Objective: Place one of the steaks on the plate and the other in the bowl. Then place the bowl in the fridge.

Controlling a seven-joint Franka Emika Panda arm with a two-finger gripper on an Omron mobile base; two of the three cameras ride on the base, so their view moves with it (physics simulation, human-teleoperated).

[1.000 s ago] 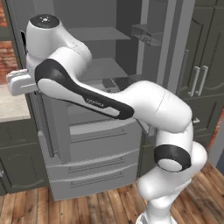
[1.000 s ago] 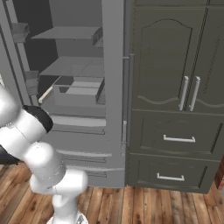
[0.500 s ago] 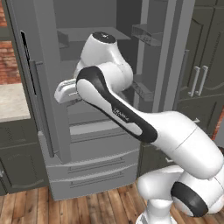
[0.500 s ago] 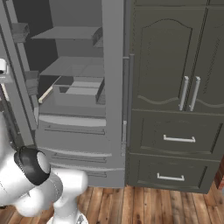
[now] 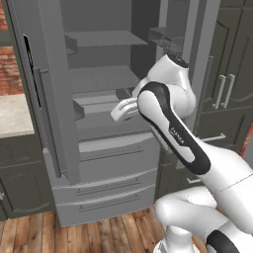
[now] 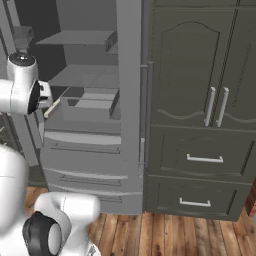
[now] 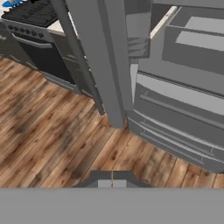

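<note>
Small pale lettering runs along the black stripe on the forearm (image 5: pixel 179 139) in the left base view, too small to read with any confidence.

In the hand view, at far left, a sliver of the bright blue plate (image 7: pixel 9 3) shows at the top corner, beside a black stove top (image 7: pixel 33 13) with its dark oven front below. Wooden floor (image 7: pixel 48 131) spreads across the left half. To the right of that stands the edge of an open fridge door (image 7: pixel 94 61), then the fridge (image 7: pixel 183 109) body with its drawer fronts and pale inner bins above them. At the bottom centre the gripper (image 7: pixel 112 176) has its two dark tips pressed together, closed on nothing and touching nothing; it hangs above the floor in front of the fridge's lower drawers, with the plate well apart from it at the far corner.

In the left base view a brick wall and pale counter (image 5: pixel 12 114) sit at left, then the open door, the grey shelves (image 5: pixel 101 38), and the arm's wrist reaching toward the interior. In the right base view dark grey cabinets (image 6: pixel 200 110) stand just right of the fridge.
</note>
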